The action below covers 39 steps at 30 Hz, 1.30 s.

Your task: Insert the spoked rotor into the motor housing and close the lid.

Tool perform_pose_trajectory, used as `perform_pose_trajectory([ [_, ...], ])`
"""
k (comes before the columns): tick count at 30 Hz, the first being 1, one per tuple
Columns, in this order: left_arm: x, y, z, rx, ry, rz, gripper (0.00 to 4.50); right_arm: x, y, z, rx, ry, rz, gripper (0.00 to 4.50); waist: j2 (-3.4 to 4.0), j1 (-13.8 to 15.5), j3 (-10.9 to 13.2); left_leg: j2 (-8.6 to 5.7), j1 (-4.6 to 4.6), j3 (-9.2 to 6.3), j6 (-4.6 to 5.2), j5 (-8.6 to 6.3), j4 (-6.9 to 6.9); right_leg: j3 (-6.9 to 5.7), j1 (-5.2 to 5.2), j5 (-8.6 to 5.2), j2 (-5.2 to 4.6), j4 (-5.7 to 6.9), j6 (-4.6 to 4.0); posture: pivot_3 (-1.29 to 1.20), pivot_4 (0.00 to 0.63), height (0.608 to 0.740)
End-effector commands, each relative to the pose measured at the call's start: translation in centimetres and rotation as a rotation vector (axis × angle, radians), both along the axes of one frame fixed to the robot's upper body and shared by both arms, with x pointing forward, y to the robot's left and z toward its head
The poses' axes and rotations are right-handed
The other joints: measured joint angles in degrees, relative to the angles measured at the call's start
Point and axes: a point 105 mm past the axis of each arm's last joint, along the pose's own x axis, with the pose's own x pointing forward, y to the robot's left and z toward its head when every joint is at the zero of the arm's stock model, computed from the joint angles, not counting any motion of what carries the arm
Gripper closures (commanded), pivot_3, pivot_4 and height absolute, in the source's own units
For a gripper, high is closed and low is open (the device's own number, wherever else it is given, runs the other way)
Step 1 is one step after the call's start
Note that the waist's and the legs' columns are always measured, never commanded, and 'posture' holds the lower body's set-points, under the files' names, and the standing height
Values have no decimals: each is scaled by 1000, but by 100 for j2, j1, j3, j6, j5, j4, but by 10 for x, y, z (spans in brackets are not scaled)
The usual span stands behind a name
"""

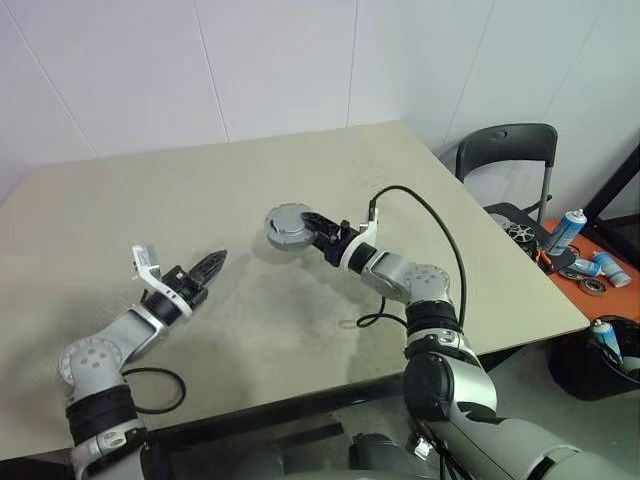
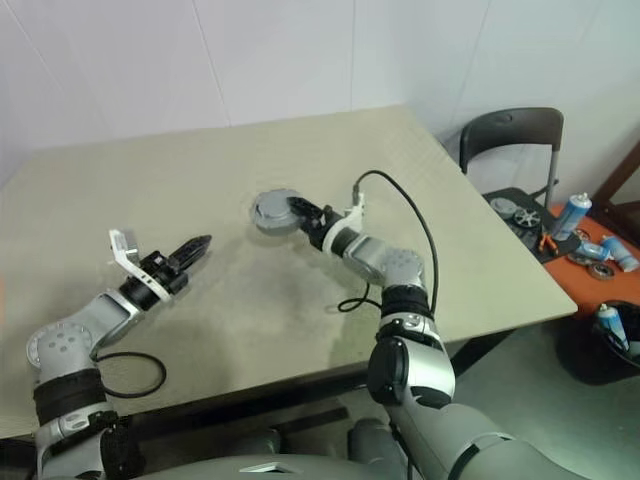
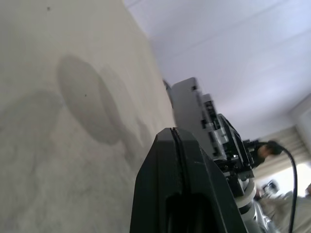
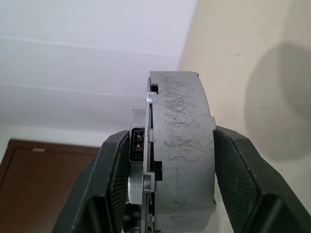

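- motor housing w/ lid: grey round assy, scratched rim, held flat off table, pinched across thickness by right gripper; small connector on one face.

I count one grey round motor assembly, held above the middle of the tabletop, and two grippers. Beyond the right edge of the tabletop I count one black chair and at least three spray cans.
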Motion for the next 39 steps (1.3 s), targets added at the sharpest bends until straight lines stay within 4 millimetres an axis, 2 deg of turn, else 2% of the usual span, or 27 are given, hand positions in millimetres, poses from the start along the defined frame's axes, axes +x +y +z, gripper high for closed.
perform_pose_trajectory([
  [1,-4,-4,23,-9,-96,-4,4323,-1,12,31,55,-95,42,2297,1,3,0,0,0,0,1,0,3,0,0,0,0,3,0,0,0,740],
  [3,-3,-4,22,-30,-99,28,3947,-6,18,35,59,-116,77,2297,1,6,0,-2,1,1,2,-1,6,0,3,0,0,5,-1,0,0,740],
  [7,-9,-15,23,-59,-126,9,2581,-16,27,42,54,-145,137,2297,0,1,0,-4,1,2,-1,1,10,0,3,1,2,6,-2,0,0,740],
  [14,-11,-29,20,-107,-118,-36,202,-18,33,42,27,-143,163,2297,0,8,0,-9,1,2,2,-1,26,0,9,2,4,11,-4,0,0,740],
  [20,-4,-42,30,-137,-155,-74,202,-18,33,43,20,-148,178,2297,0,8,0,-11,1,2,3,-2,46,-1,14,3,7,21,-4,0,0,740],
  [25,9,-55,32,-169,-162,-98,202,-20,34,44,19,-151,191,2297,0,12,0,-16,3,4,5,-3,73,-5,21,3,9,40,-4,0,0,740],
  [29,20,-67,25,-185,-139,-131,202,-18,33,42,5,-143,190,2297,0,9,0,-18,4,9,5,-3,81,-6,23,3,12,48,-5,0,0,740],
  [33,25,-70,17,-181,-117,-137,202,-18,33,42,-1,-143,190,2297,0,1,0,-17,4,11,5,-2,79,-6,21,3,13,48,-5,0,0,740],
  [39,31,-64,13,-171,-106,-114,202,-18,31,41,-7,-140,187,2297,-1,5,0,-14,3,3,5,-2,80,-4,19,3,12,50,-4,0,0,740],
])
